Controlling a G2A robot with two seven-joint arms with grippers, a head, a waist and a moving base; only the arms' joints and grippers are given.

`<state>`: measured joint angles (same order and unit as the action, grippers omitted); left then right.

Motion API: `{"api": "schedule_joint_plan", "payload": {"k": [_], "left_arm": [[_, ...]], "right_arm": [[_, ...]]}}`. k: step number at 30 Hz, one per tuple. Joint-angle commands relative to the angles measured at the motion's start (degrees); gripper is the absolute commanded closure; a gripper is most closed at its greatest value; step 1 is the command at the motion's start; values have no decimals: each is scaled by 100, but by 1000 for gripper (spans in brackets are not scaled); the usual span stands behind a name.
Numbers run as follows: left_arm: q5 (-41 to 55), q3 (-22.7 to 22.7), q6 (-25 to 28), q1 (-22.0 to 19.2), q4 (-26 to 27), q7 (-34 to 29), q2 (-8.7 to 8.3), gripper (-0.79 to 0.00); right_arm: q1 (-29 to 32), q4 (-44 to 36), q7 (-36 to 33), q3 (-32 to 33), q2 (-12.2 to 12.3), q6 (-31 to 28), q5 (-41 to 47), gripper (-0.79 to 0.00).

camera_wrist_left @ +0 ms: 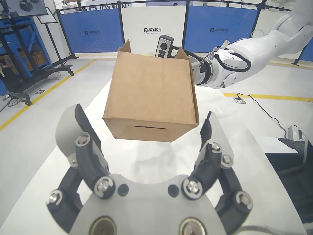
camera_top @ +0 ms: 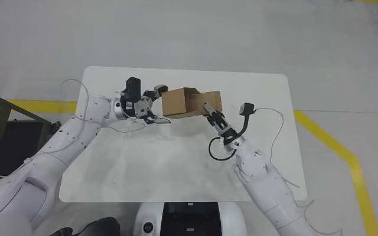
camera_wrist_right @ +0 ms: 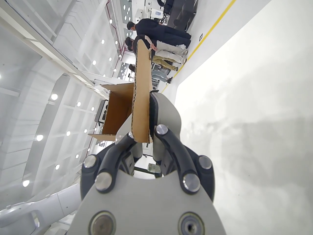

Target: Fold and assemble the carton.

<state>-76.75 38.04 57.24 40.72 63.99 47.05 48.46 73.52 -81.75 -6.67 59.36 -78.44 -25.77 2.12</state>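
Observation:
A brown cardboard carton (camera_top: pixel 182 101) hangs above the white table (camera_top: pixel 177 165), its closed bottom turned toward my left gripper and its open flaps toward the right arm. My right gripper (camera_top: pixel 208 110) is shut on one of the carton's flaps (camera_wrist_right: pixel 141 99), the board pinched between its fingers (camera_wrist_right: pixel 156 108). My left gripper (camera_top: pixel 158 105) is open just beside the carton's closed end, apart from it. In the left wrist view the carton (camera_wrist_left: pixel 151 94) floats ahead of the spread fingers (camera_wrist_left: pixel 83 123), with a slot cut in its lower face.
The table's far edge (camera_top: pixel 183 72) lies just behind the carton. A black cable (camera_top: pixel 215 150) loops off the right arm over the table. A dark object (camera_top: pixel 18 127) stands on the floor beside the table, by the left arm.

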Motion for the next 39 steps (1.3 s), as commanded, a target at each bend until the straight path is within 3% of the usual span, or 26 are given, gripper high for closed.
{"api": "schedule_joint_plan", "payload": {"k": [1, 9, 13, 18, 22, 29, 30, 31, 33, 34, 36, 37, 39], "left_arm": [[-28, -1, 15, 5, 7, -16, 16, -785], [0, 22, 14, 11, -17, -15, 92, -785], [-2, 33, 52, 3, -36, -52, 121, -453], [12, 51, 76, 14, -59, -77, 145, -456], [10, 69, 76, 28, -81, -77, 148, -388], [48, 79, 76, 58, -96, -77, 135, -397], [55, 77, 76, 58, -92, -77, 130, -394], [73, 73, 76, 61, -90, -77, 125, -388], [90, 68, 76, 60, -78, -77, 111, -379], [103, 65, 76, 61, -73, -77, 103, -366], [127, 58, 76, 59, -72, -77, 85, -354], [134, 54, 76, 56, -73, -77, 76, -351], [167, 44, 76, 53, -90, -77, 58, -354]], "right_arm": [[11, -6, 92, -7, -16, 28, 44, 0], [39, -35, 164, -54, -60, 71, 42, 0], [58, -41, 147, -63, -73, 87, 19, 0], [60, -15, 128, -55, -90, 80, 42, 0], [55, 0, 123, -44, -103, 78, 59, 0], [43, 6, 96, -32, -125, 61, 49, 0], [42, 7, 89, -33, -128, 68, 40, -28], [42, 7, 87, -32, -131, 72, 37, -117], [40, 7, 79, -34, -137, 69, 27, -212], [38, 8, 72, -34, -140, 72, 25, -314], [34, 7, 66, -35, -146, 72, 20, -385], [34, 10, 65, -35, -149, 69, 16, -474], [30, 17, 62, -32, -154, 73, -3, -763]]}}
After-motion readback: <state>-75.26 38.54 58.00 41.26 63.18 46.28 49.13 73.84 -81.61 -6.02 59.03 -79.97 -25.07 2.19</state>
